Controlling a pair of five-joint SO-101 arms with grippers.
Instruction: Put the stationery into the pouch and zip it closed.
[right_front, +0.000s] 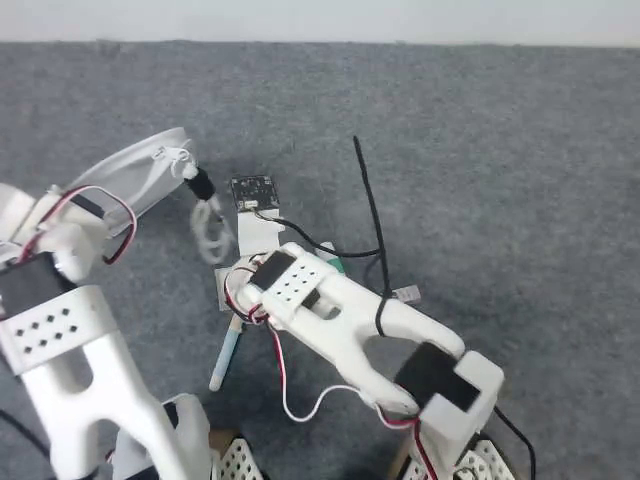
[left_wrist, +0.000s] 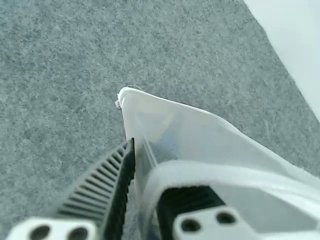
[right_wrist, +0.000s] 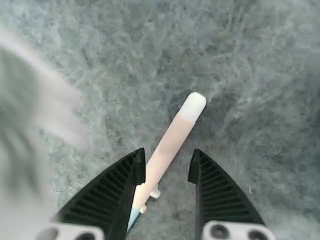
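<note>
A translucent white pouch (right_front: 135, 175) is held off the grey carpet at the left, with my left gripper (right_front: 92, 205) shut on its edge. In the left wrist view the pouch (left_wrist: 200, 135) runs between the closed fingers of that gripper (left_wrist: 137, 150). A pen (right_front: 226, 355) with a pale blue barrel lies on the carpet in front of the middle. My right gripper (right_front: 240, 300) is down over its far end. In the right wrist view the gripper (right_wrist: 167, 160) is open and the pen (right_wrist: 170, 145) lies between the two fingers, close against one of them.
A looped white cord (right_front: 210, 230) hangs from the pouch's zip end (right_front: 195, 180). A black cable (right_front: 370, 210) runs across the carpet behind the right arm. A blurred pale shape (right_wrist: 35, 100) sits beside the right gripper. Open carpet lies to the right and far side.
</note>
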